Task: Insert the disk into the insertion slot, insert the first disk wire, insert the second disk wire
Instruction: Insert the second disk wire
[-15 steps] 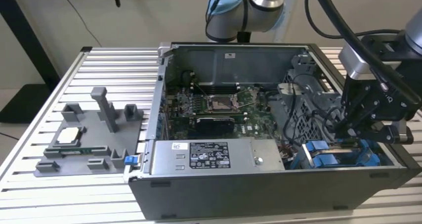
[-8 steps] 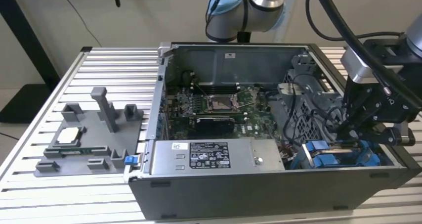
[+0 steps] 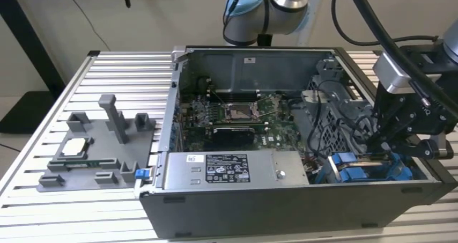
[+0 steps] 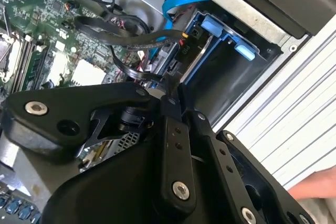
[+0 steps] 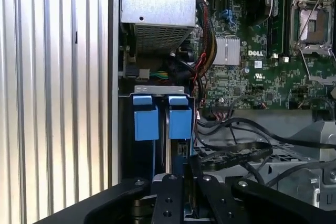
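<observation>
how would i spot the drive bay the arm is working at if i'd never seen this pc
Start at the open computer case on the slatted table. Follow the long grey metal box along its near wall toward the exterior view's right. The insertion slot sits in that corner beneath the pincer, the only bay with bright blue plastic tabs.

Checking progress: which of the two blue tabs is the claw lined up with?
The blue tab nearer the motherboard; the claw sits above it, not the other tab by the case wall.
</observation>
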Robot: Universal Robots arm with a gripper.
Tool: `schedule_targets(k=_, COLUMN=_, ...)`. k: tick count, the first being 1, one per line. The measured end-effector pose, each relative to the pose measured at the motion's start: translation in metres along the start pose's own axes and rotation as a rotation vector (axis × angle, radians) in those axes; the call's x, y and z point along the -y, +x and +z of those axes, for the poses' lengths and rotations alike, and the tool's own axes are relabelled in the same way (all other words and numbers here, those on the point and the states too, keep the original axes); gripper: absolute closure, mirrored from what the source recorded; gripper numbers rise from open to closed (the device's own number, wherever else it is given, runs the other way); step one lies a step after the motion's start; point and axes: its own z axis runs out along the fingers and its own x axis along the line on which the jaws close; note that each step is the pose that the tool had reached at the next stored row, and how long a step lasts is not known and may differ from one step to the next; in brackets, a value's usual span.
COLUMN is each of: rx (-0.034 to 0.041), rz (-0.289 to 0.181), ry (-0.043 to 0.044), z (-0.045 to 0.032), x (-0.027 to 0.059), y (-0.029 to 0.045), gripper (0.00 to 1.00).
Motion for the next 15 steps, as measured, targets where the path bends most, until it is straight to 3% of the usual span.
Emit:
schedule_targets(k=6, rx=0.0004, rz=-0.004, ry=0.0001, z=0.0007, x=0.0004, y=0.0000, gripper=1.00)
schedule_targets(k=15, rx=-0.0001, rz=-0.024, ry=0.0075, z=0.0047, x=0.0019, y=-0.0007, gripper=1.00)
